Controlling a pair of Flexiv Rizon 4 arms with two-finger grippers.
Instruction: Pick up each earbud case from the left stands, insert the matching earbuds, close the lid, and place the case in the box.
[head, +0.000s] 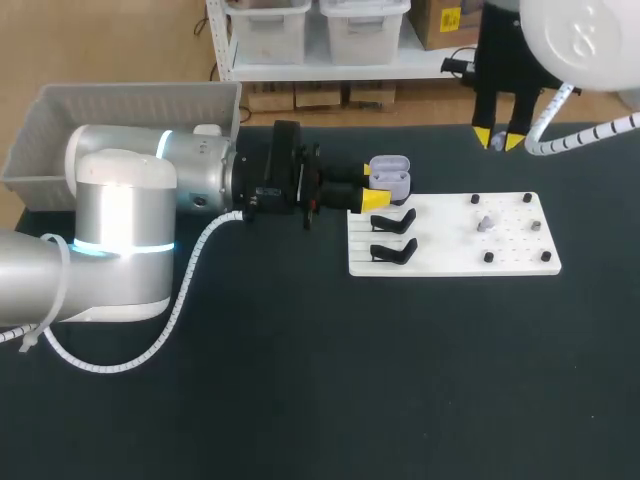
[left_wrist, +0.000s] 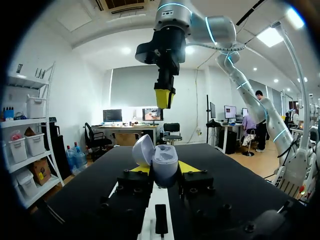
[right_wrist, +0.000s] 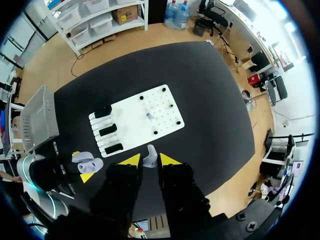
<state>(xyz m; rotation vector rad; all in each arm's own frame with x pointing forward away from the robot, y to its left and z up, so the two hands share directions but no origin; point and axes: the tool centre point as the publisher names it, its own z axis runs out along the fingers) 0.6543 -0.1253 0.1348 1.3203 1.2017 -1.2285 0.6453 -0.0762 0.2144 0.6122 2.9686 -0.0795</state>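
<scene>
My left gripper (head: 378, 186) is shut on a lavender earbud case (head: 390, 176) whose lid stands open, held just above the far left corner of the white board (head: 450, 262). In the left wrist view the case (left_wrist: 164, 165) sits between the yellow tips of that gripper (left_wrist: 164, 169), with its lid (left_wrist: 141, 149) tipped back. My right gripper (head: 498, 139) hangs high over the table's far side. It is shut on a small pale earbud (right_wrist: 150, 158), seen between the tips of the right gripper (right_wrist: 149, 160). Another earbud (head: 484, 224) lies on the board among black pegs.
Three empty black stands (head: 393, 220) (head: 393, 252) sit on the board's left part. A grey bin (head: 120, 110) stands at the far left, behind my left arm. The table around the board is dark and bare.
</scene>
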